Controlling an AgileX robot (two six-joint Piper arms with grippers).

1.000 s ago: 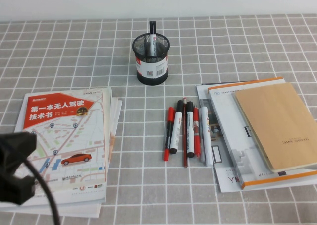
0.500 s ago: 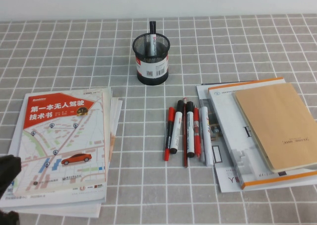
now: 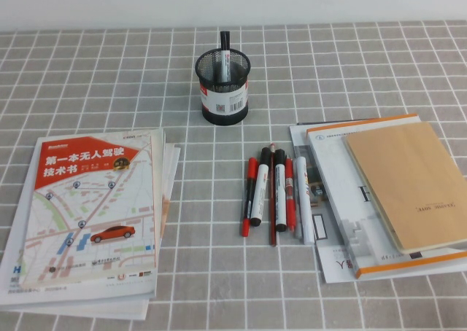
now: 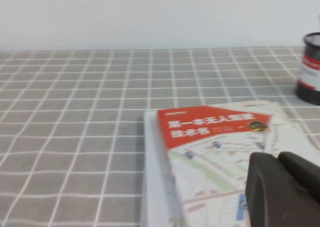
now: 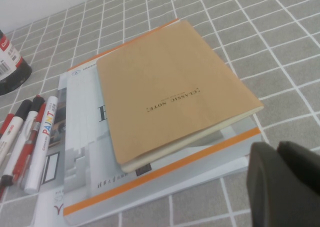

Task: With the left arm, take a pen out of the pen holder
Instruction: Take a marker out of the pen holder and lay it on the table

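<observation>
Left gripper point(image 4: 278, 162), clenched over the map book point(image 4: 210, 137), could topple the mesh pen holder point(image 3: 222, 90) if unopened; right gripper point(image 5: 278, 149), seemingly closed, near brown notebook point(image 5: 170, 82).

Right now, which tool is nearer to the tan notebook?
Right. The right tool hangs just off a corner of the tan notebook; the left tool is by the red-covered map book, far off to the left.

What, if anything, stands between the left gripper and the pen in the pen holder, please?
Nothing visible does. The left gripper, shut, hangs near the red book; only bare tiled table separates that book from the pen holder, where the pen sticks up. The right gripper sits by the brown notebook.
</observation>
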